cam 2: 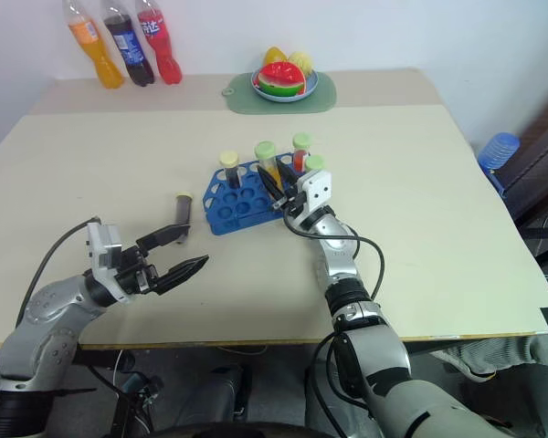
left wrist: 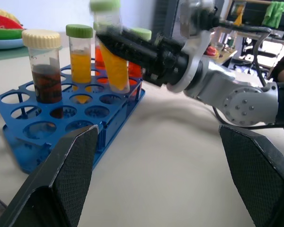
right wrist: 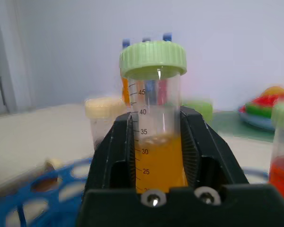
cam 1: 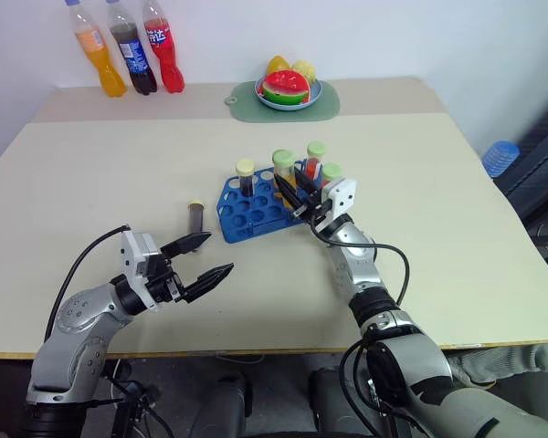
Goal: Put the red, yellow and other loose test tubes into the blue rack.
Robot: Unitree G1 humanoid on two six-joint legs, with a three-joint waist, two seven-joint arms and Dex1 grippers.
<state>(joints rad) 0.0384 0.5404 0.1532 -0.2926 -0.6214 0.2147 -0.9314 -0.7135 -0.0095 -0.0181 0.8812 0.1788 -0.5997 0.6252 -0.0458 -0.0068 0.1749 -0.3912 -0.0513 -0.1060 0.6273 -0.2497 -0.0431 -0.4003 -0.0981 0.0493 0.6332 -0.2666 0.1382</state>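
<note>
The blue rack [cam 1: 242, 217] sits mid-table with several capped tubes standing in it, among them a dark brown one with a pale-yellow cap [left wrist: 43, 71] and a yellow one with a green cap [left wrist: 80, 59]. My right gripper [cam 1: 290, 185] is shut on a green-capped tube of yellow-orange liquid [right wrist: 156, 146]. It holds this tube slightly tilted over the rack's right end. One dark tube [cam 1: 196, 219] lies loose on the table just left of the rack. My left gripper [cam 1: 219, 255] hovers open and empty in front of that loose tube, near the table's front left.
Three tall soda bottles [cam 1: 128, 50] stand at the far left corner. A plate of fruit [cam 1: 289, 88] rests on a green mat at the back. A blue object [cam 1: 500, 157] sits beyond the table's right edge.
</note>
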